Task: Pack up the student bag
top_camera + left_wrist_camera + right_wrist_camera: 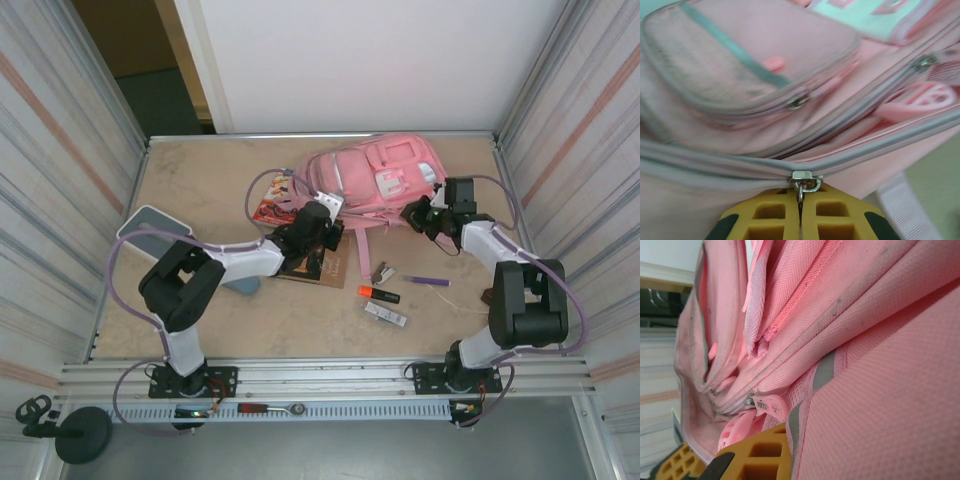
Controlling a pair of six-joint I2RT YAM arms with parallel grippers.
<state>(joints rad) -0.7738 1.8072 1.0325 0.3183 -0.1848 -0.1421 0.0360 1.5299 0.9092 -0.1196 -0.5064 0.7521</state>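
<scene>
- The student bag [385,175] lies at the far middle of the tabletop [200,180].
- The left gripper [800,202] is clamped on its zipper pull [803,181].
- The right gripper [722,447] pinches fabric at its right end.

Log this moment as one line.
left gripper shut on zipper pull | right gripper shut on student bag fabric | highlighter, pen on table, unpacked

left arm [240,262], right arm [482,240]: white links, black joints | cables [113,275]: lilac | fingers [767,220]: yellow, square cut-outs, dark pads | bases [186,381]: black, on rail [330,372]
</scene>
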